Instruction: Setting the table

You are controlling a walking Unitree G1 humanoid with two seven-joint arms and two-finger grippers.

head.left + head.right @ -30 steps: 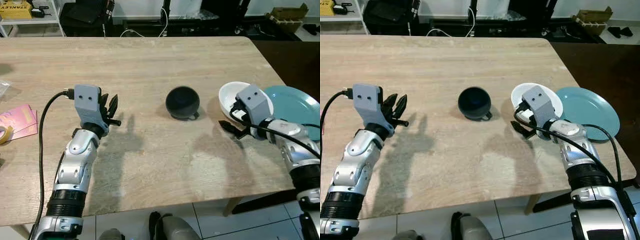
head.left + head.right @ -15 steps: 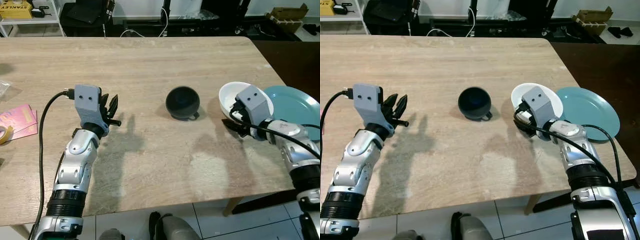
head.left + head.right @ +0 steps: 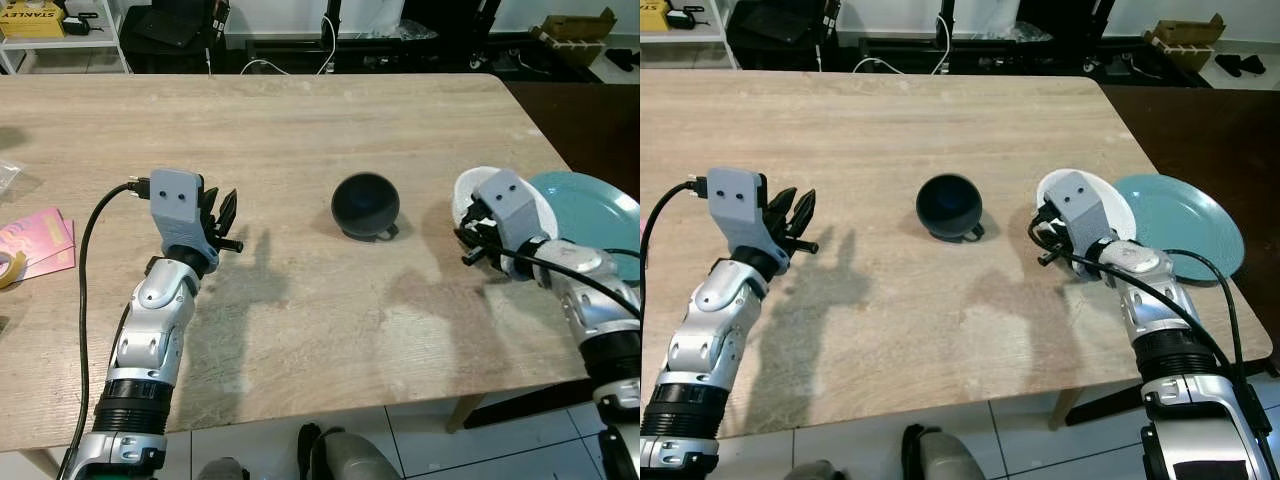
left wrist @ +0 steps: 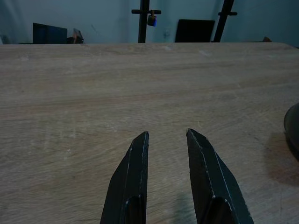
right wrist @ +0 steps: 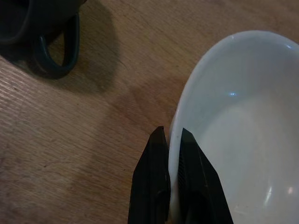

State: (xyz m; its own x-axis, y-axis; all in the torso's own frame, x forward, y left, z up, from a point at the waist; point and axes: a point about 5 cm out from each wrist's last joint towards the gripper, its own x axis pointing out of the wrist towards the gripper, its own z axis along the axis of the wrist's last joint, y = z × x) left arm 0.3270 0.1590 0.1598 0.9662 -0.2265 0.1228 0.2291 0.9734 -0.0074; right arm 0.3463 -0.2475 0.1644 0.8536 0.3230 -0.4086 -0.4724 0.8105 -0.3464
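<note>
A white bowl point(image 5: 238, 121) sits at the right of the wooden table point(image 3: 300, 120), its near rim pinched between the fingers of my right gripper point(image 5: 170, 140), which is shut on it. The bowl point(image 3: 1120, 208) looks tipped toward a teal plate point(image 3: 595, 215) lying just right of it. A dark mug point(image 3: 365, 205) rests upright at the table's middle, handle toward me, a short way left of the bowl. My left gripper point(image 4: 167, 135) hovers open over bare wood at the left, far from the mug, nothing between its fingers.
Pink papers point(image 3: 38, 242) and a tape roll point(image 3: 8, 268) lie at the table's left edge. The table's right edge runs under the teal plate. Shelves, cables and boxes stand beyond the far edge.
My right gripper moved onto the bowl's near rim and shut on it; the bowl has shifted slightly right toward the plate. The left arm has not moved.
</note>
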